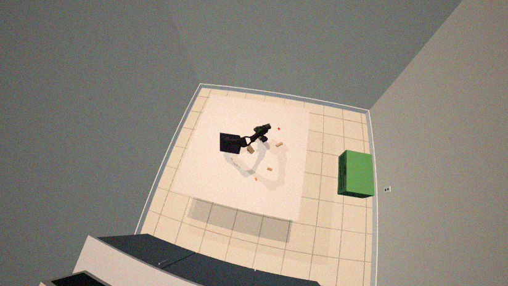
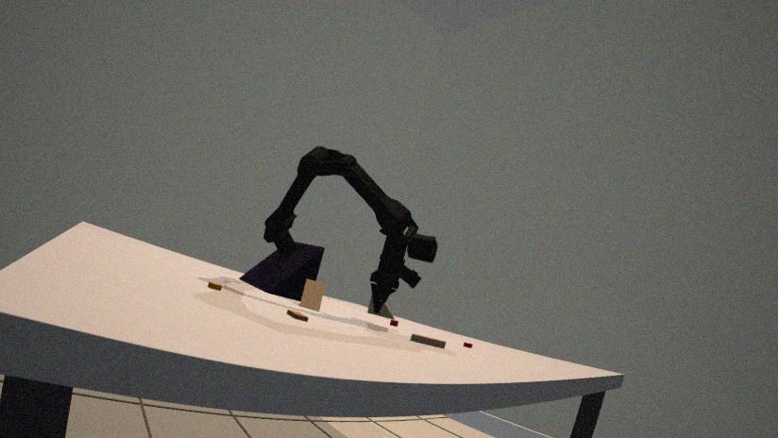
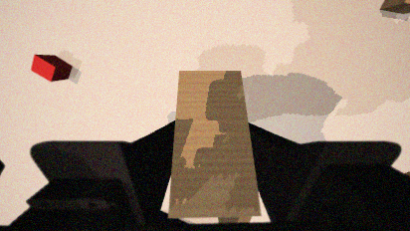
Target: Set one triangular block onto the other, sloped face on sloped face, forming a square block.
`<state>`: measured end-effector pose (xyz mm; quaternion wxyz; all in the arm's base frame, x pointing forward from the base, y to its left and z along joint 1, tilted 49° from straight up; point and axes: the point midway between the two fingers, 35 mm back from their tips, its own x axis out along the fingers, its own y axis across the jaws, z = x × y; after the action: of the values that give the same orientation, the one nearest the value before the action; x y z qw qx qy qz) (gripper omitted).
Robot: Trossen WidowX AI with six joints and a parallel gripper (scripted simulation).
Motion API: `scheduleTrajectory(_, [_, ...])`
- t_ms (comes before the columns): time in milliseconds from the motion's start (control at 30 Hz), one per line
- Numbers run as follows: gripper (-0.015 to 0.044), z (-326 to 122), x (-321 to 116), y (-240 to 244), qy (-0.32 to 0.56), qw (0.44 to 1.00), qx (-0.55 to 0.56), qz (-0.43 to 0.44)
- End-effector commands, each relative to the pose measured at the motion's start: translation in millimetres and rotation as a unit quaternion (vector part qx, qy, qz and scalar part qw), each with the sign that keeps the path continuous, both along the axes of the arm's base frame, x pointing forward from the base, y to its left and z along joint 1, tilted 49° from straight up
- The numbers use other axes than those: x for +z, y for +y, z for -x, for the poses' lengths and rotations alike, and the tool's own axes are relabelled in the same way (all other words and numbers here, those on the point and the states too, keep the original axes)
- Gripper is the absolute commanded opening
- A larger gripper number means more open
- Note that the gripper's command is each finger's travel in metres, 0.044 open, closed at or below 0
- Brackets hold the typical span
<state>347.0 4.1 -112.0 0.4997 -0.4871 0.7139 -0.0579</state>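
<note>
A: What did the gripper (image 2: 380, 304) have in it at that moment?

B: Its fingers stood about half apart and were pressed on a tan triangular block (image 3: 214, 149). In the wrist view the block filled the middle of the picture, with one dark finger (image 3: 85, 179) on each side of it.

A: Was the block on the table (image 2: 136, 326) or above it?

B: In the exterior view the gripper pointed down and the held block (image 2: 382, 310) sat at its tip, very low, just at the table surface. I could not tell if it touched the table or was a little above.

A: And where was the second triangular block (image 2: 312, 294)?

B: It stood on the table near the dark base (image 2: 285, 269) of the arm, well apart from the gripper. From the top it appeared as a small tan piece (image 1: 250, 149) just beside the base (image 1: 230, 142).

A: Were there other things on the table?

B: Yes, several small ones. A red cube (image 3: 51, 67) lay to the upper left in the wrist view, apart from the held block. In the exterior view a flat dark bar (image 2: 428, 341) lay toward the right part of the table, with a small red piece (image 2: 467, 345) beside it. A flat orange-brown piece (image 2: 296, 314) lay in front of the second block.

A: Anything outside the table?

B: A green box (image 1: 356, 173) stood on the tiled floor (image 1: 330, 227).
</note>
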Motion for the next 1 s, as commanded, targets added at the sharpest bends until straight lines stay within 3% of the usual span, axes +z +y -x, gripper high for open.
scheduleTrajectory(0, [0.0, -0.4, 0.1, 1.1, 0.033, 0.999, 0.031, -0.001])
scheduleTrajectory(500, [0.0, -0.3, 0.0, 1.1, 0.18, 0.971, 0.159, -0.006])
scheduleTrajectory(967, [0.0, -0.2, 0.0, 1.1, 0.315, 0.908, 0.277, -0.01])
